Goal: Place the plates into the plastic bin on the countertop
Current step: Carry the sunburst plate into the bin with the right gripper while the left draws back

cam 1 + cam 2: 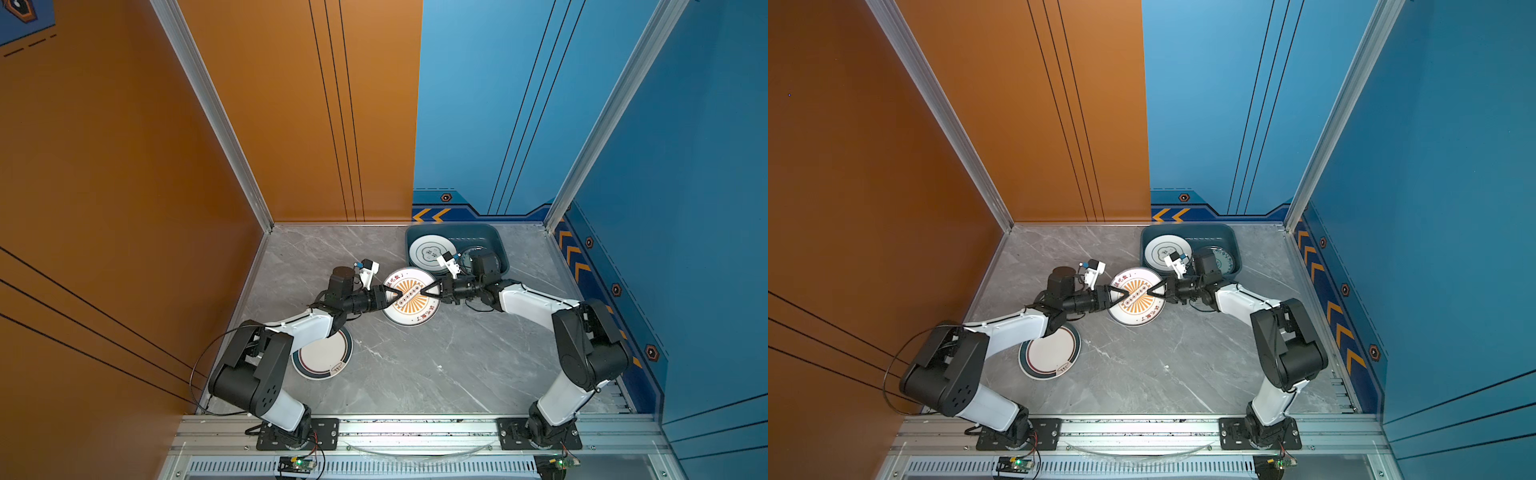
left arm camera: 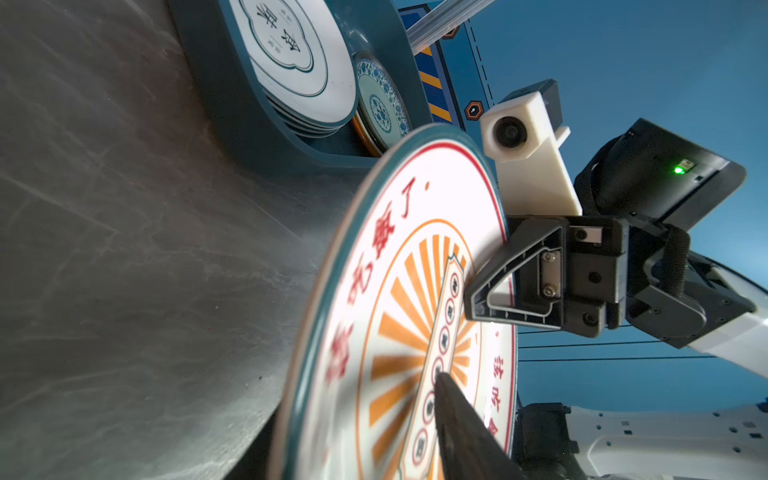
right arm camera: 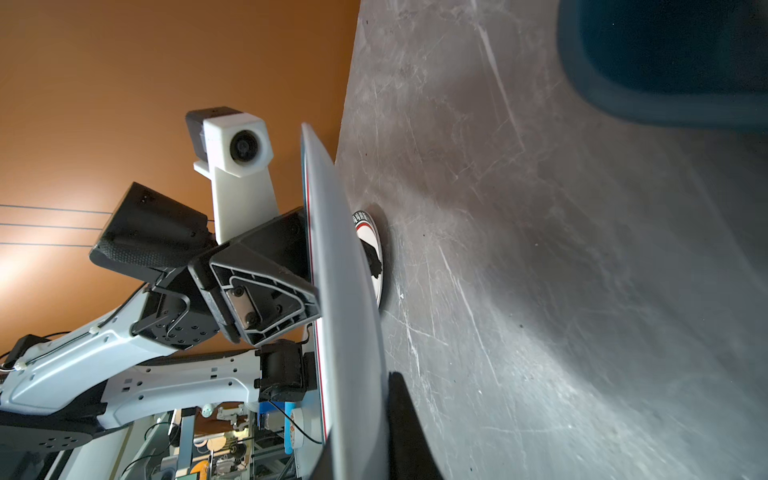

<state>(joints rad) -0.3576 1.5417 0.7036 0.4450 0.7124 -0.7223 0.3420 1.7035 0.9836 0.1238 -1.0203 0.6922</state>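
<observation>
**One plate, two hands, bin just beyond**

I have the round, glossy white sunburst plate (image 1: 411, 311) between my two hands. It is lifted clear of the grey marble-look countertop (image 1: 415, 365), tilted, near the middle and just short of the dark blue-grey plastic bin (image 1: 478, 240).

My right gripper (image 1: 424, 292) is clamped on the rim from the bin side, one finger across the printed face and one beneath. That side suits the job, I judge, since this arm has the shorter way to the bin. My left gripper (image 1: 397, 296) straddles the opposite rim, a finger above and a finger below. Those fingers are opening to let go. It reads to me as a handover, left to right.

The plate has a thin teal rim with a red ring inside it. Red characters circle an orange burst of rays, and a pale banner of small red circles crosses the centre. Its underside is plain.

In the bin, a white cloud plate (image 1: 428, 253) with a dark outlined emblem tops a stack, and a teal patterned plate (image 1: 1221, 257) lies beside it. A white dark-rimmed plate (image 1: 322, 357) lies flat on the countertop under my left forearm, not yet collected.
</observation>
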